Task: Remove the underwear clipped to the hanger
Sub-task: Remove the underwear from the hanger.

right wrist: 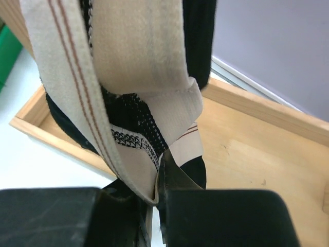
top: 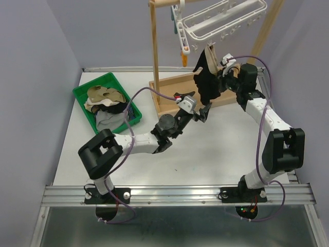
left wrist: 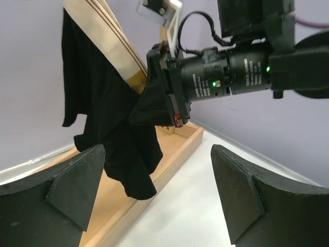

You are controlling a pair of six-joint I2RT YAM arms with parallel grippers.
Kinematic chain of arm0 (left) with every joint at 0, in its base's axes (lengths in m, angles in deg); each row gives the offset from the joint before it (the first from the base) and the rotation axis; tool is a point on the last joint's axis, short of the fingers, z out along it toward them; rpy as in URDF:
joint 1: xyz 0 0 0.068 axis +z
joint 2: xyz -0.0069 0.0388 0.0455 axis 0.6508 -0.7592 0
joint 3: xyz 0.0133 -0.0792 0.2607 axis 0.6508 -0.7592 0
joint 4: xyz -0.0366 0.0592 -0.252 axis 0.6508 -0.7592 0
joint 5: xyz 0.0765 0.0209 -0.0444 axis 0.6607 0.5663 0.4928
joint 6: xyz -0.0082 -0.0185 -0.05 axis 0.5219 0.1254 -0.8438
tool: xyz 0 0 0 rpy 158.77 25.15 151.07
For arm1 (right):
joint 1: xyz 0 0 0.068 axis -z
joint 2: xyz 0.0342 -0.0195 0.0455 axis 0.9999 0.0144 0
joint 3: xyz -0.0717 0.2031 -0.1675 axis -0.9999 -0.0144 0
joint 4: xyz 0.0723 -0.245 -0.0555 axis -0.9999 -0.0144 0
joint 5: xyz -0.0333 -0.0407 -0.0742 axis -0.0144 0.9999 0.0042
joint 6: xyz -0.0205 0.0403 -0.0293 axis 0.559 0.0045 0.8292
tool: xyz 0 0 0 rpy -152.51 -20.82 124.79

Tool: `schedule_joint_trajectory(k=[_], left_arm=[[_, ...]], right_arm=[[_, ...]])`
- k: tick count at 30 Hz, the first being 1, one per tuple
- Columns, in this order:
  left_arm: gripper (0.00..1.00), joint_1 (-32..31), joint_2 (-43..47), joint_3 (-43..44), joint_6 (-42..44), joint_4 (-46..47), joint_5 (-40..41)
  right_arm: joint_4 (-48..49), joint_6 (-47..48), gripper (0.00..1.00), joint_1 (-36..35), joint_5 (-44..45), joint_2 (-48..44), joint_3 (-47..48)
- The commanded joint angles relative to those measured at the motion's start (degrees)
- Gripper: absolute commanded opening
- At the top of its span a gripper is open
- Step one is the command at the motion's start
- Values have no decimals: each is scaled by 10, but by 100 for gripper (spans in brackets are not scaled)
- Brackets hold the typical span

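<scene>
black cloth with a cream striped waistband: the underwear [top: 204, 82] hangs from the white clip hanger [top: 221, 20] on the wooden stand [top: 154, 51], its lower edge dangling over the stand's base. the right hand [top: 220, 77] reaches in from the side with its fingers pressed together, pinching a fold of the garment by the waistband. that grip looks meant to give a firm hold for tugging the cloth out of its clip. the left hand [top: 203, 112] hovers just below and in front, fingers spread wide and holding nothing, probably placed to steady or catch the loose end. off to the left on the tabletop [top: 205, 154] sits a green basket [top: 82, 95] with tan, grey and dark pieces [top: 105, 105] piled in it, seemingly the drop spot. the clip itself is too small to make out, so i cannot tell whether it grips the waistband.
</scene>
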Motion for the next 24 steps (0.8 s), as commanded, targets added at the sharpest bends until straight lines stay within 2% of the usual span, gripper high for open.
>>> schedule_joint_trajectory(k=[1,19,24], left_arm=[[96,-17,-44,80,92,165,51],[92,-22,-197,369,216,92,65],[82,-17,-220,420,211,74,38]], right_arm=[[19,6,1,15,44,-21,-19],[19,22,1,33,-10,-30,-30],[19,19,0,34,-19,-31,-32]])
